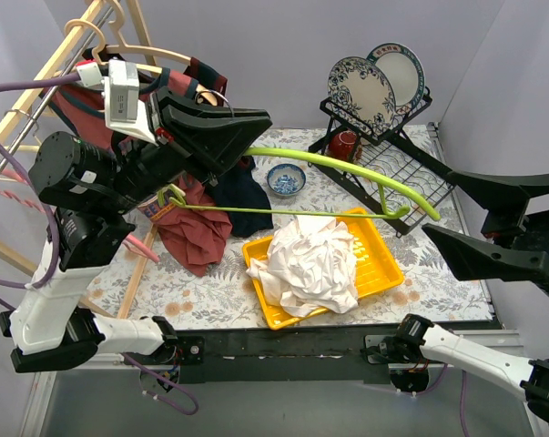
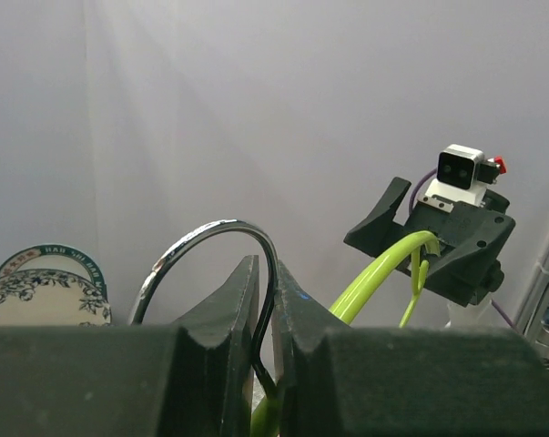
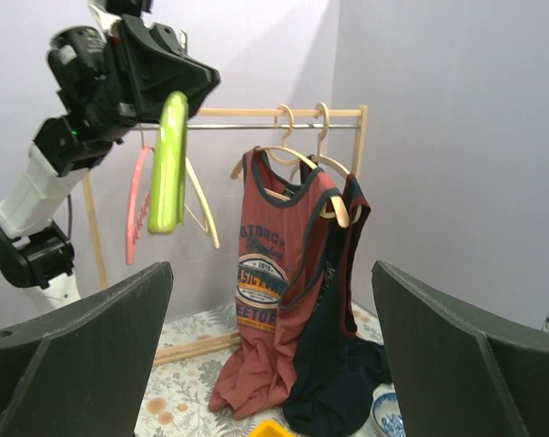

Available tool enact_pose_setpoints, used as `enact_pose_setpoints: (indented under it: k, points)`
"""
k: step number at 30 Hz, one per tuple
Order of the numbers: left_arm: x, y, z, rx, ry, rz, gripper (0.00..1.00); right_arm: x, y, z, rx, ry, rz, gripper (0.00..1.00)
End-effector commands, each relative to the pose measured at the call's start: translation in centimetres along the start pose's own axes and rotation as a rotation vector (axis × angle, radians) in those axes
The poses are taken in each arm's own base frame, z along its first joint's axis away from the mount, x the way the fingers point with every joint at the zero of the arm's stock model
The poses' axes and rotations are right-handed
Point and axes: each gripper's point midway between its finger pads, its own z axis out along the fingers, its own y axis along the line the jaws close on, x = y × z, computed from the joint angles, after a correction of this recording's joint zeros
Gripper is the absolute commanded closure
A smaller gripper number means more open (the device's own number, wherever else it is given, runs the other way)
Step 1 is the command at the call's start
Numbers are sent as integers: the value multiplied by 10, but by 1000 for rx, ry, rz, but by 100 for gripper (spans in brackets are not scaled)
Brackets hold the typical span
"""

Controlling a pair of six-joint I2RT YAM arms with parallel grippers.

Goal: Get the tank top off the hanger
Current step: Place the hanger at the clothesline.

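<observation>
Seemingly the yellow tray point(image 1: 381, 258), toward 5 o'clock on the table, already holds the white tank top point(image 1: 310, 264) in a heap. Above it the green hanger point(image 1: 329, 161) hangs bare, reaching from 10 o'clock toward 3. The left gripper point(image 2: 265, 273) is clenched on its metal hook point(image 2: 210, 232), so I'd carry it level with a firm pinch, steering its tip into the right gripper point(image 3: 272, 273), which is splayed wide and holding nothing at 3 o'clock.

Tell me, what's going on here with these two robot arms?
The left pincer is shut on the metal hook of a bare green hanger, holding it in the air. A white garment lies crumpled in the yellow tray. The right pincer is open and empty. A red tank top and a navy tank top hang on the wooden rack.
</observation>
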Motion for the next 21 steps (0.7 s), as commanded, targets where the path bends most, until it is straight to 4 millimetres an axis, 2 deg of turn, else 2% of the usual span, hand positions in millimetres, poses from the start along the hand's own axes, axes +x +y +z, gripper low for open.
enact_pose_setpoints:
  k: [1, 4, 5, 7, 11, 17, 19, 21]
  points:
    - [-12, -8, 5, 46, -44, 28, 100, -30, 13, -9, -71, -74, -20, 1]
    - [-8, 1, 14, 20, -33, 82, 100, -37, 14, -12, -77, -78, -19, 1]
    - [6, 8, 18, 0, 15, 89, 100, -38, 15, -13, -77, -81, -18, 1]
    - [11, 18, 27, -33, 32, 115, 100, -40, 14, -14, -75, -84, -20, 2]
    - [24, 24, 34, -30, 51, 149, 100, -38, 11, -10, -60, -68, -23, 1]
    - [52, 30, 37, -13, 124, 183, 100, -18, -5, 7, 8, 0, -71, 1]
    - [61, 27, 35, 7, 143, 182, 100, -5, -9, 15, 23, 48, -77, 2]
    - [62, 25, 34, 24, 141, 185, 100, 11, -14, 24, 46, 104, -85, 2]
